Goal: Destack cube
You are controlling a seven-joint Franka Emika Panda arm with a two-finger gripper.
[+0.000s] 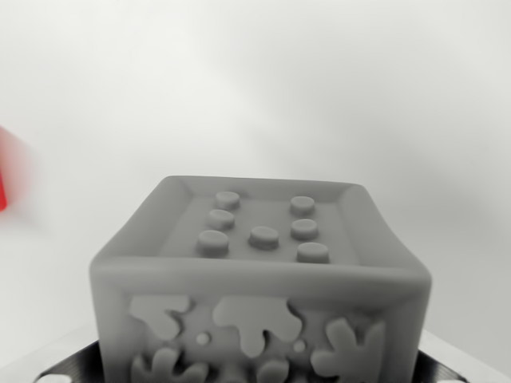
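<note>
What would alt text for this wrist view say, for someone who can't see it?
A grey cube with seven raised dots on top fills the lower middle of the picture, close to the camera, against a pale blurred background. A blurred red object shows at the wrist view's left edge.

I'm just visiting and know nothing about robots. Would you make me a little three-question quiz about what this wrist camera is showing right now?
1. True or false: the grey cube fills the lower middle of the wrist view.
2. How many raised round studs show on the cube's recessed top face?
3. Multiple choice: the blurred thing at the wrist view's left edge is A) blue, B) red, C) green.

Key:
1. True.
2. Seven: three down the left, three down the right, one in the middle.
3. B, red. It is too blurred and cropped to say what it is.
</note>
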